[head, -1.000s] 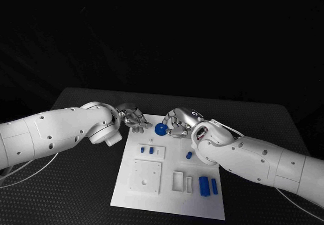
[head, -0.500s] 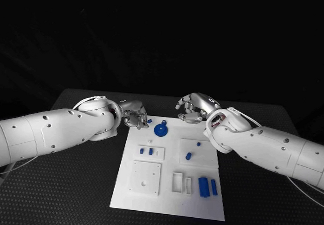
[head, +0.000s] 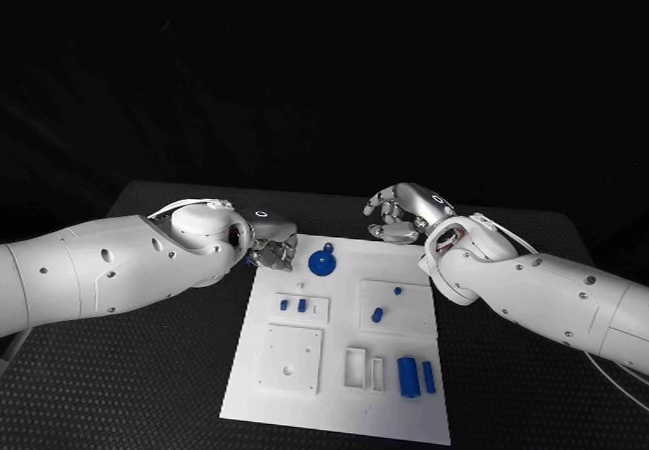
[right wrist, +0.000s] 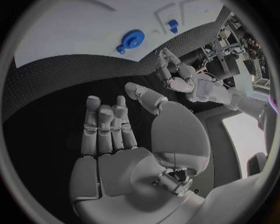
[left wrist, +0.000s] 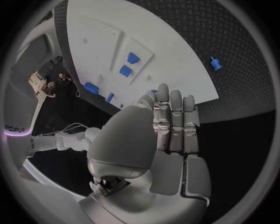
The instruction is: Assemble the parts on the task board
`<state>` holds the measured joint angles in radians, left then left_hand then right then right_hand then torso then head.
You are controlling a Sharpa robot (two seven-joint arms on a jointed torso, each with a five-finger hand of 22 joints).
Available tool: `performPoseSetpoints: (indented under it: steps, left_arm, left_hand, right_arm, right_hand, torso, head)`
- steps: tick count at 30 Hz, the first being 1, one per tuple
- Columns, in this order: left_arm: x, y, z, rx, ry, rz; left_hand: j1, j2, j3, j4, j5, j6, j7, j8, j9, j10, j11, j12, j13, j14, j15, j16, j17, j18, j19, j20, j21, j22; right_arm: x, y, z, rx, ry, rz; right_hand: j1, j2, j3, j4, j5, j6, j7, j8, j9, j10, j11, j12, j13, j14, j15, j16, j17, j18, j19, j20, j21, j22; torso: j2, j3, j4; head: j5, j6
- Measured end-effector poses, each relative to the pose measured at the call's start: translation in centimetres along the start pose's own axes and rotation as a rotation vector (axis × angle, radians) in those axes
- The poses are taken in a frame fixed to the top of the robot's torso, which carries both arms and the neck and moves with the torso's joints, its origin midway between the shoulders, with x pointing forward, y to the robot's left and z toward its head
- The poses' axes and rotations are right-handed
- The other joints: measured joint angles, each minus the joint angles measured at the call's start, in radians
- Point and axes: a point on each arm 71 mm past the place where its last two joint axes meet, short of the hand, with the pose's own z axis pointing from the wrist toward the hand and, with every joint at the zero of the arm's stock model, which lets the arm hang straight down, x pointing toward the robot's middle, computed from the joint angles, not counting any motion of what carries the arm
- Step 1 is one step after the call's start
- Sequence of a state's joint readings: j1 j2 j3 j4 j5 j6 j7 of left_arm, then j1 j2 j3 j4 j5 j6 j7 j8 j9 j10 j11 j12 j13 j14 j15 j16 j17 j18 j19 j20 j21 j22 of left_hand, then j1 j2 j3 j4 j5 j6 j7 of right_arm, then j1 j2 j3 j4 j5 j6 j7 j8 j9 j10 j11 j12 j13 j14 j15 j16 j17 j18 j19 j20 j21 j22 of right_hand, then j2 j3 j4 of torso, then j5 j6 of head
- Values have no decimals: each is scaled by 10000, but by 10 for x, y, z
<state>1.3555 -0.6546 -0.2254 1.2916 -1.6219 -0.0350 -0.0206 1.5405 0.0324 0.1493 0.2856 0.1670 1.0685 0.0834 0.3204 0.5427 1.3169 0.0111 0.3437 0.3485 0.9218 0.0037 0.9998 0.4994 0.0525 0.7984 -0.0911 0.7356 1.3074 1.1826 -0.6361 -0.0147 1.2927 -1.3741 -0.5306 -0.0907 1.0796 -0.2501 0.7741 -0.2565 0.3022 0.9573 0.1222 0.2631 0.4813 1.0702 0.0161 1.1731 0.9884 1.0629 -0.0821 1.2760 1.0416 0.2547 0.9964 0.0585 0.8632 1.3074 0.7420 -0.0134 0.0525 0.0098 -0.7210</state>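
No writing can be read on the task board (head: 335, 391) or its parts. The board lies mid-table with black table (head: 145, 377) showing on every side. A blue gear (head: 323, 261) sits near its far edge, between the hands and touching neither. The left hand (head: 273, 251), just off the far-left corner, holds nothing, fingers curled. The right hand (head: 400, 214), beyond the far-right corner, is loosely spread and holds nothing. Six smaller blue pieces sit on the board nearer the robot.
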Motion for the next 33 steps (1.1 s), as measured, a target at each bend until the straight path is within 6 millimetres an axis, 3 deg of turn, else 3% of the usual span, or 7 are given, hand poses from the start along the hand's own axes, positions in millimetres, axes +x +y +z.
performPoseSetpoints:
  steps: [9,13,16,19,22,25,33]
  left_arm:
    - [2,12,-5,-298,45,210]
    - [2,22,-9,-583,-150,129]
    - [1,28,-12,-783,-496,-29]
    - [-1,37,-16,-1028,-935,-338]
    - [-5,50,-22,-1387,-1494,-926]
    - [-13,65,-30,-1810,-2116,-1807]
    - [-25,115,-55,-3217,-3188,-4413]
  left_hand:
    - [0,0,35,36,-15,-3,2,-19,-2,0,0,0,10,0,0,0,0,-1,0,0,0,-1]
    - [-157,-168,222,49,-15,-3,3,-41,9,0,0,-42,10,0,0,-30,-7,-1,1,0,0,-1]
    - [-195,-458,425,40,-14,-71,58,-171,14,-80,30,-135,5,-1,0,-93,-41,-1,1,1,0,7]
    - [-561,-1092,740,68,-608,-323,180,-343,-68,-290,144,-281,-56,51,50,-179,-75,-3,104,-12,0,7]
    - [-1213,-2123,1222,58,-1089,-596,238,-475,-122,-614,288,-475,-142,115,39,-325,-130,-3,239,-15,-69,6]
    - [-1498,-2537,1433,58,-1121,-709,346,-533,-130,-790,394,-565,-185,147,70,-349,-132,-5,272,18,-77,6]
    - [-1387,-2703,1636,-48,-1121,-981,420,-580,-130,-1047,554,-754,-262,185,33,-465,-141,3,309,-16,-118,5]
  right_arm:
    - [0,0,-1,-24,37,33]
    - [0,-1,-1,-10,51,26]
    - [0,-1,-1,-10,70,24]
    - [0,-1,0,-4,89,21]
    - [0,-2,0,7,105,20]
    - [0,-3,0,23,113,22]
    - [0,-5,0,59,137,34]
  right_hand:
    - [0,0,0,0,0,1,-4,0,0,-35,35,0,-11,-1,1,0,1,-1,0,0,0,0]
    - [0,0,0,0,0,-12,-22,0,1,-35,35,0,-11,-1,2,0,1,-2,0,0,0,0]
    - [0,0,0,0,0,-1,-15,0,1,-35,35,0,-11,-1,3,0,-10,-4,0,0,0,0]
    - [0,0,0,0,0,20,6,0,1,-35,35,0,-11,-1,3,0,-10,-5,0,0,0,-1]
    - [0,0,0,0,0,1,30,0,-8,-35,35,0,-21,-2,4,0,-10,-6,0,0,0,-1]
    - [0,0,0,0,0,-1,34,0,-7,-35,35,0,-21,-3,5,0,-10,-7,0,0,0,-1]
    - [0,0,-28,28,0,-2,33,0,-7,-35,35,0,-31,-3,7,0,-19,-10,0,0,0,-1]
  torso:
    - [0,-18,18]
    - [0,-27,31]
    - [-1,-36,35]
    - [0,-50,35]
    - [1,-58,32]
    - [4,-61,31]
    - [-1,-58,45]
  head:
    - [-42,21]
    - [-57,38]
    - [-58,51]
    - [-58,80]
    - [-58,101]
    - [-48,132]
    - [64,232]
